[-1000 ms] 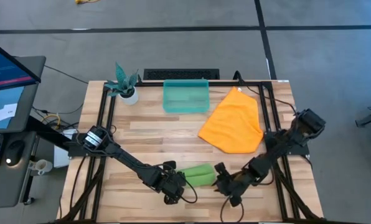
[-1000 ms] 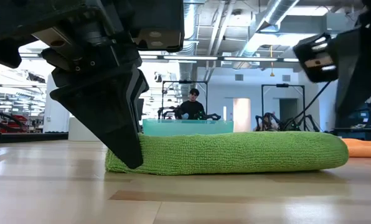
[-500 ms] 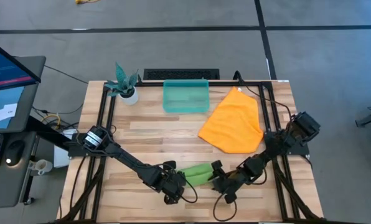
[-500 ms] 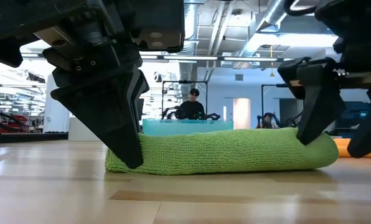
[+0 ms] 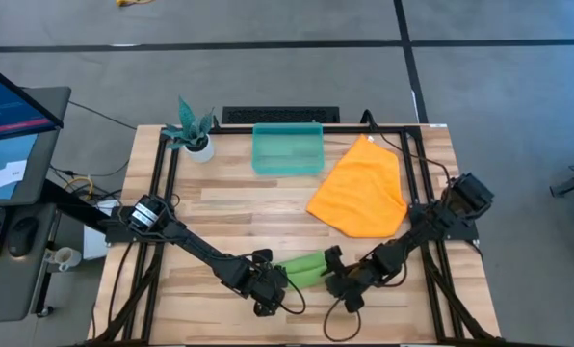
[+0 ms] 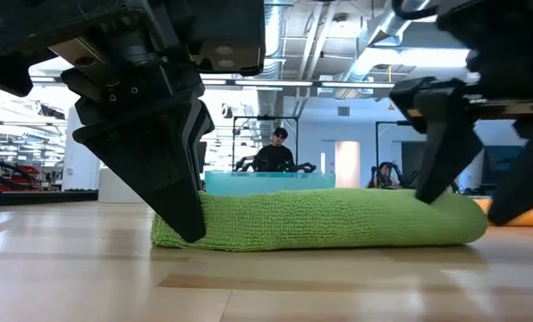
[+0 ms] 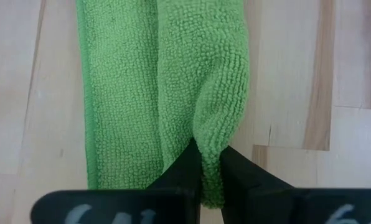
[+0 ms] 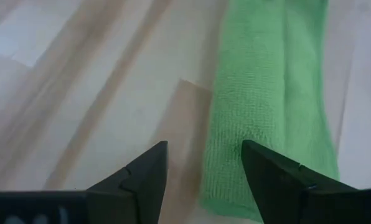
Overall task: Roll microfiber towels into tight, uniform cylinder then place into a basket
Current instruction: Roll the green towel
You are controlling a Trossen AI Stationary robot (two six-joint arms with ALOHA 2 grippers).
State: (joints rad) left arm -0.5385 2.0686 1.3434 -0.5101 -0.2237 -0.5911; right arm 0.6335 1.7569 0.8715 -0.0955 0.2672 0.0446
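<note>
The lime green towel lies folded into a long strip on the table near its front edge. It also shows in the low view. My left gripper is shut on the strip's left end. My right gripper is open at the strip's right end, with one finger on the far side and one on the near side. The orange towel lies spread flat at the back right. The teal basket stands at the far edge. My left gripper pinches a raised fold of the green towel between its two fingers at the strip's left end. The fingers slant down from the table's left and lie along the strip. The strip rests on the table. My right gripper stands around the strip's right end; whether it touches, I cannot tell.
A white pot with a teal plant stands at the back left corner. Bare wood lies between the strip and the basket. A person shows in the room beyond the basket.
My right gripper has moved toward the table's left and down, until its open fingers stand around the green strip's right end. That end now sits a little farther left and looks blunter. The strip's left end has stayed in place.
</note>
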